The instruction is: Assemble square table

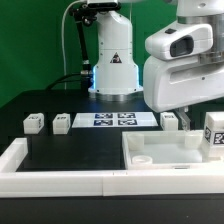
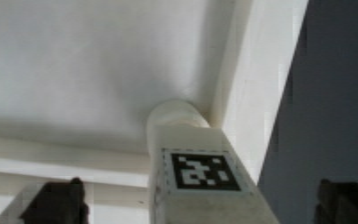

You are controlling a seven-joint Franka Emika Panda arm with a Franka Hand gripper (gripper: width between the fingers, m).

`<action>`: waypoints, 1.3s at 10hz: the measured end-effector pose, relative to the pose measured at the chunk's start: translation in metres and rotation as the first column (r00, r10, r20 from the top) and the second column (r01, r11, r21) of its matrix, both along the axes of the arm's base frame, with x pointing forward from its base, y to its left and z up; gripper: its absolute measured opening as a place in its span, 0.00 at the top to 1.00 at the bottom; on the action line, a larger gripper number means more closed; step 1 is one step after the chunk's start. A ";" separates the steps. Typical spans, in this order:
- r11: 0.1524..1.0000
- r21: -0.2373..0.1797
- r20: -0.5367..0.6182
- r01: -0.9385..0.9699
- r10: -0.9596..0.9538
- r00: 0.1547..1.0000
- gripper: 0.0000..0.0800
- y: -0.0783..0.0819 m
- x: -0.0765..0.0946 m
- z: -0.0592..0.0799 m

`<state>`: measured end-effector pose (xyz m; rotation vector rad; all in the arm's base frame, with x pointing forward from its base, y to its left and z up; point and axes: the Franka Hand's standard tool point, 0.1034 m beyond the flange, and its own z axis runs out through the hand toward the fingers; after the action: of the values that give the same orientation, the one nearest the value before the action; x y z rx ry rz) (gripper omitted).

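Observation:
The square table's white slab (image 1: 158, 150) lies at the exterior view's right, by the front rail. A white leg block (image 1: 214, 136) with a black-and-white tag stands upright at the slab's near right corner. My gripper (image 1: 203, 115) is around the top of that leg. In the wrist view the tagged leg (image 2: 197, 165) rises between my two dark fingers (image 2: 55, 202), with a gap on each side, and the slab (image 2: 87, 70) lies behind it. The gripper (image 2: 201, 205) is open and holds nothing. Three more leg blocks (image 1: 33, 122) (image 1: 61, 123) (image 1: 169, 120) rest on the black table.
The marker board (image 1: 112, 121) lies flat at the table's middle, in front of the arm's white base (image 1: 113, 60). A long white rail (image 1: 60, 178) borders the front and left of the black surface.

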<state>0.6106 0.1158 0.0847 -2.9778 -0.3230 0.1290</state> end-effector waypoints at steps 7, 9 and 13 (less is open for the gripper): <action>1.000 -0.001 0.008 0.021 -0.021 1.000 0.51 0.007 0.006 0.004; 1.000 -0.001 0.010 0.023 -0.023 1.000 0.63 0.005 0.007 0.005; 0.997 -0.005 0.004 0.078 -0.078 0.997 0.63 0.005 0.007 0.005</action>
<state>0.6180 0.1207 0.0896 -2.9907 -0.2072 0.1154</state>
